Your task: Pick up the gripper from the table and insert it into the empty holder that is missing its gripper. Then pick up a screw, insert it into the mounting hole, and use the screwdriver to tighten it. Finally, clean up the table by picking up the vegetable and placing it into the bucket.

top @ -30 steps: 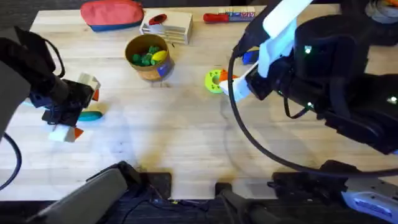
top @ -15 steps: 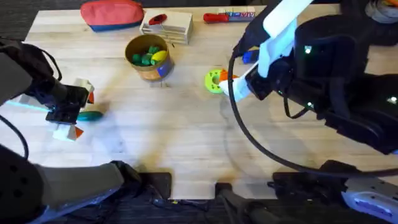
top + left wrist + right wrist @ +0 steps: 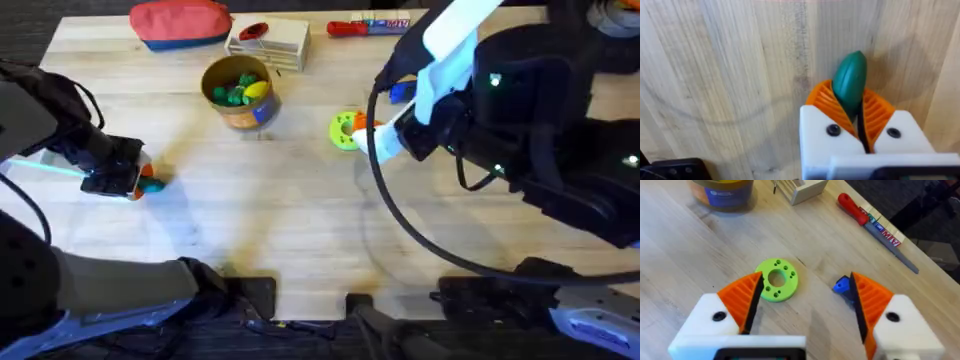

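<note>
The teal-green vegetable (image 3: 850,75) lies on the wooden table with my left gripper (image 3: 850,97) shut on it, its tip sticking out past the orange pads. From overhead the vegetable (image 3: 152,185) and left gripper (image 3: 135,183) sit near the table's left edge. The tan bucket (image 3: 240,90) with green and yellow toys stands at the back middle, well away from them. My right gripper (image 3: 805,305) hovers open above the table, holding nothing. The loose gripper, the holder and the screw are out of view. A small blue piece (image 3: 841,285) beside my right finger is too hidden to identify.
A lime-green disc with holes (image 3: 345,130) lies just left of the right gripper (image 3: 385,140). A red pouch (image 3: 180,22), a wooden block (image 3: 268,42) and a red-handled file (image 3: 365,26) line the far edge. Bare wood spans the middle and front.
The left gripper's fingers, spread wide on both sides of the vegetable a second ago, have come down and shut on it. The right arm has not moved.
</note>
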Controlling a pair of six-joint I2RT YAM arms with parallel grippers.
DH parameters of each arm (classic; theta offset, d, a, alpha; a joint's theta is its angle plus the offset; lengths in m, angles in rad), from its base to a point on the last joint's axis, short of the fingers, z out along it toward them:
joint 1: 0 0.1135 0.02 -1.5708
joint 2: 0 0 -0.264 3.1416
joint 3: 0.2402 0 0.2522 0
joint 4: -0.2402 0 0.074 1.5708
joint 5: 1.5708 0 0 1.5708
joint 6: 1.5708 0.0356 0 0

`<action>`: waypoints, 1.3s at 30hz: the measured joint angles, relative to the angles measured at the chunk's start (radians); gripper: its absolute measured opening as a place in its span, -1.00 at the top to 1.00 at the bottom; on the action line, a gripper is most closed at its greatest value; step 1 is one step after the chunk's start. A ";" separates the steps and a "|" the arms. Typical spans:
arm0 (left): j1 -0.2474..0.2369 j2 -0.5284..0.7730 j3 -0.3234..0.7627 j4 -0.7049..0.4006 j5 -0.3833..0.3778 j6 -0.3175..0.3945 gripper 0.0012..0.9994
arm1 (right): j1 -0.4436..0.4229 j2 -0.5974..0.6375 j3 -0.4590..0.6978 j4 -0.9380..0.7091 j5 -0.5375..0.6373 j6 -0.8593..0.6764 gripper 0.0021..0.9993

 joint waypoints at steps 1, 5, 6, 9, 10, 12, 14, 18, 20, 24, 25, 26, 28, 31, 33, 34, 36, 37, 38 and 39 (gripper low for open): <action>0.000 0.000 0.000 0.000 0.000 -0.001 0.78 | 0.000 0.000 0.000 0.000 0.000 0.000 -0.99; 0.000 0.000 0.003 -0.003 0.002 -0.001 0.92 | 0.000 0.000 0.000 0.000 0.000 0.000 -0.99; 0.000 0.000 0.003 -0.008 0.004 0.000 0.95 | 0.000 0.000 0.000 0.000 0.000 0.000 -0.99; 0.000 0.000 0.010 -0.033 0.021 0.007 0.95 | 0.000 0.000 0.000 0.000 0.000 0.000 -0.98; 0.000 0.000 0.013 -0.041 0.030 0.012 0.95 | 0.000 0.000 0.000 0.000 0.000 0.000 -0.99; 0.000 0.002 0.023 -0.064 0.054 0.024 0.95 | 0.000 0.000 0.000 0.000 0.000 0.000 -0.99; 0.000 0.009 0.044 -0.090 0.069 0.037 0.95 | 0.000 0.000 0.000 0.000 0.000 0.000 -0.99; 0.000 0.014 0.118 -0.148 0.084 0.063 0.95 | 0.000 0.000 0.000 0.000 0.000 0.000 -0.99; 0.000 0.014 0.167 -0.186 0.088 0.072 0.95 | 0.000 0.000 0.000 0.000 0.000 0.000 -0.99; -0.004 0.013 0.252 -0.244 0.126 0.083 0.95 | 0.000 0.000 0.000 0.000 0.000 0.000 -0.99; -0.008 0.011 0.269 -0.252 0.146 0.088 0.95 | 0.000 0.000 0.000 0.001 0.000 0.000 -0.99; -0.014 0.009 0.282 -0.257 0.166 0.094 0.95 | 0.000 0.000 0.000 0.003 0.000 0.000 -0.99; -0.039 0.003 0.304 -0.265 0.211 0.104 0.95 | 0.000 0.000 0.000 0.010 0.000 0.000 -0.99; -0.102 -0.007 0.327 -0.264 0.274 0.127 0.95 | 0.000 0.000 0.000 0.018 0.000 0.000 -0.99; -0.158 -0.009 0.348 -0.264 0.309 0.160 0.95 | 0.000 0.000 0.000 0.018 0.000 0.000 -0.99; -0.182 -0.009 0.359 -0.263 0.319 0.177 0.95 | 0.000 0.000 0.000 0.019 0.000 0.000 -0.99; -0.232 -0.008 0.384 -0.261 0.336 0.218 0.95 | 0.000 0.000 0.000 0.018 0.000 0.000 -0.99; -0.255 -0.009 0.394 -0.256 0.342 0.238 0.95 | 0.000 0.000 0.000 0.018 0.000 0.000 -0.99; -0.280 -0.009 0.405 -0.249 0.346 0.260 0.95 | 0.000 0.000 0.000 0.018 0.000 0.000 -0.99; -0.298 -0.009 0.413 -0.245 0.350 0.277 0.95 | 0.000 0.000 0.000 0.018 0.000 0.000 -0.99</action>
